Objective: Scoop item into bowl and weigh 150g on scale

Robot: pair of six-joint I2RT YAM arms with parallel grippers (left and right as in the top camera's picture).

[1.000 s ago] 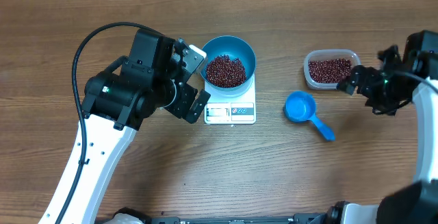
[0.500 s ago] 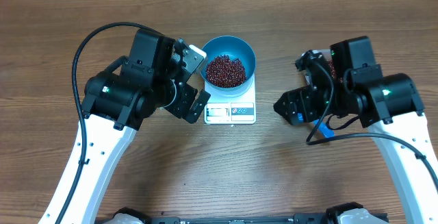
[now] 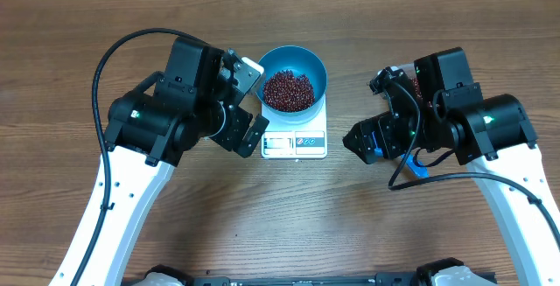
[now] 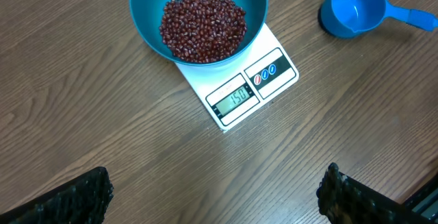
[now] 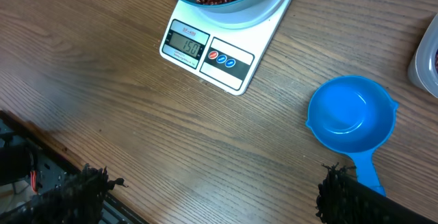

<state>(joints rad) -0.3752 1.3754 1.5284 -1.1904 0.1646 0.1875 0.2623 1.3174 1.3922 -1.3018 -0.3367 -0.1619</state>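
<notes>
The blue bowl (image 3: 293,69) stands on the white scale (image 3: 295,142) and holds a heap of red-brown beans (image 3: 288,90). In both wrist views the scale's display (image 4: 237,98) (image 5: 186,44) reads 150. My left gripper (image 3: 254,102) hovers just left of the bowl and scale, open, with only bare table between its fingers (image 4: 89,196). To the right of the scale my right gripper (image 3: 367,111) hangs open and empty above the blue scoop (image 5: 352,118), which lies upright and empty on the table.
The clear tub (image 5: 430,53) with more beans sits at the right, mostly hidden under the right arm in the overhead view. The scoop's handle (image 3: 418,168) pokes out below that arm. A black frame edge (image 5: 27,183) runs along the table's front.
My right arm has swung in from the far right beside the tub to above the scoop, and its jaws have opened a little wider. Left arm, bowl and scale are unmoved.
</notes>
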